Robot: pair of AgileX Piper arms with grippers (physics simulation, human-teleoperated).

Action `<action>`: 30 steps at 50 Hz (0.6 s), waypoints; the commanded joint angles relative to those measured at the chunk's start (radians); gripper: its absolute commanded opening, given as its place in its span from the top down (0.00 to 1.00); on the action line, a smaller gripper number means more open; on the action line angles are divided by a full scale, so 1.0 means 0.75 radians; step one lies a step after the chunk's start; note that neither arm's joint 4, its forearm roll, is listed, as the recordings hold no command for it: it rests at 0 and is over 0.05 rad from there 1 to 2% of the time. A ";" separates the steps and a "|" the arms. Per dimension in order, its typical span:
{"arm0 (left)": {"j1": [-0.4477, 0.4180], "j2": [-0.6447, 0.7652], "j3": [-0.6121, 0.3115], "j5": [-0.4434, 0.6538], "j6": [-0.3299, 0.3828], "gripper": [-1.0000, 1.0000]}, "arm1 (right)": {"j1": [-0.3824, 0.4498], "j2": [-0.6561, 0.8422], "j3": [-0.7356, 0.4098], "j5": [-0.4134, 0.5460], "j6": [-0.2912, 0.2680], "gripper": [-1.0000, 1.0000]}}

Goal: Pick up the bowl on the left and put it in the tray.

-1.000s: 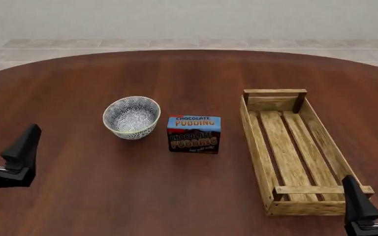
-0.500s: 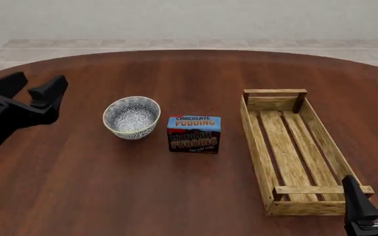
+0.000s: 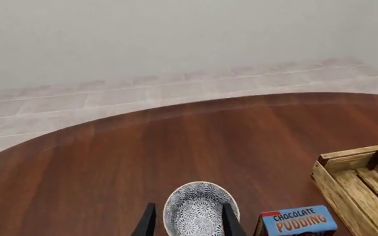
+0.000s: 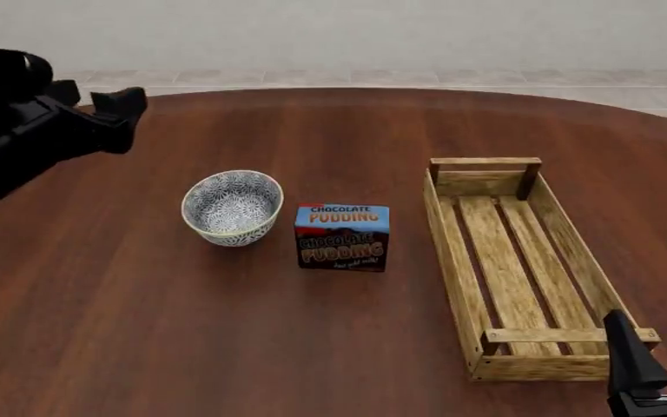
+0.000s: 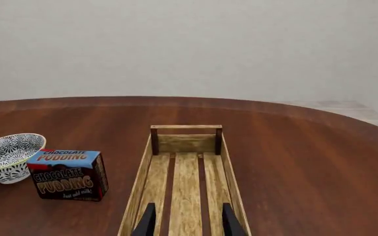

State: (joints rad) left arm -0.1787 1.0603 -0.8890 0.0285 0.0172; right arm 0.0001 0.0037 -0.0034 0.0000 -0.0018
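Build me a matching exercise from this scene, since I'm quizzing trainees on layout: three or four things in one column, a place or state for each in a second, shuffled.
Things:
1. bowl
2. pudding box
3. tray
4. left gripper

Places or states:
A. on the right, nothing inside
B. raised above the table, left of and nearer than the bowl
C. upright, between the other two table items
D. leftmost item resting on the table

Pairs: 1-D, 2-C, 3-A, 4-B
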 commanded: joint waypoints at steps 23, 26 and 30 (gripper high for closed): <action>-0.037 0.502 -0.391 0.145 -0.065 0.00 | 0.000 0.000 -0.001 0.001 0.000 0.00; -0.037 0.524 -0.411 0.157 -0.070 0.00 | 0.000 0.000 -0.001 0.002 0.000 0.00; -0.029 0.559 -0.442 0.165 -0.072 0.00 | 0.000 0.000 -0.001 0.002 0.000 0.00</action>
State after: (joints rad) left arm -0.2006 1.3894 -1.1532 0.1313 -0.0222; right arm 0.0002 0.0035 -0.0040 0.0010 -0.0018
